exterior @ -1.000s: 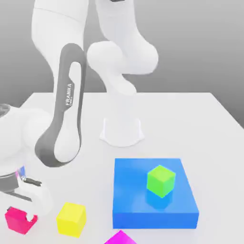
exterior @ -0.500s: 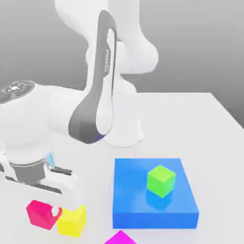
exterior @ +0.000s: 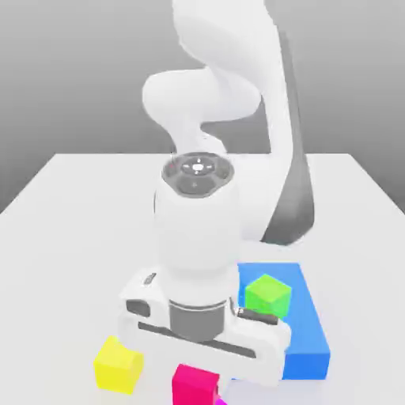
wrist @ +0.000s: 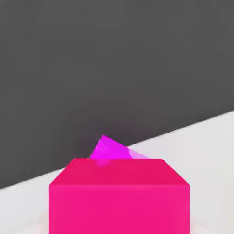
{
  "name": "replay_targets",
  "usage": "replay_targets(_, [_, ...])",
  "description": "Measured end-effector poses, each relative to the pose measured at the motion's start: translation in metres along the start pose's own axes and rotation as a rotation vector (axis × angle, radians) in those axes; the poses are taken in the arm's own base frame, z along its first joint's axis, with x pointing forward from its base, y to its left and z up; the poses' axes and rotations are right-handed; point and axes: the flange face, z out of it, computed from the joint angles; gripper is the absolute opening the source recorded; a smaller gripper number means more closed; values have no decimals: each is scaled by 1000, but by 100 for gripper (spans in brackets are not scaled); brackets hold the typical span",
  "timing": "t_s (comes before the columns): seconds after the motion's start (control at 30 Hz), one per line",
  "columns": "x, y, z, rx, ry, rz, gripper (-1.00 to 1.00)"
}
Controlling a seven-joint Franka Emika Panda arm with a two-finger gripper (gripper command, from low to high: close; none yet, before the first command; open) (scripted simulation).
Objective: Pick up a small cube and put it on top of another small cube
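glossy white arm [exterior: 213, 103], grey joint bands

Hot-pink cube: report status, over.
End effector directly over hot-pink cube. Hot-pink cube sits over magenta cube; contact unclear. Yellow cube beside them, apart. Nothing in the way.

Cubes: one hot-pink [exterior: 194, 384], one magenta [wrist: 109, 149], one yellow [exterior: 118, 365], one green [exterior: 267, 295]; one blue block [exterior: 307, 332].
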Motion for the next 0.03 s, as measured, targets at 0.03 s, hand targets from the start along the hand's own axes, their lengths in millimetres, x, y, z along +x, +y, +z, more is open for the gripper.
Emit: replay_targets(0.03, [0,0,0,0,0,0,100])
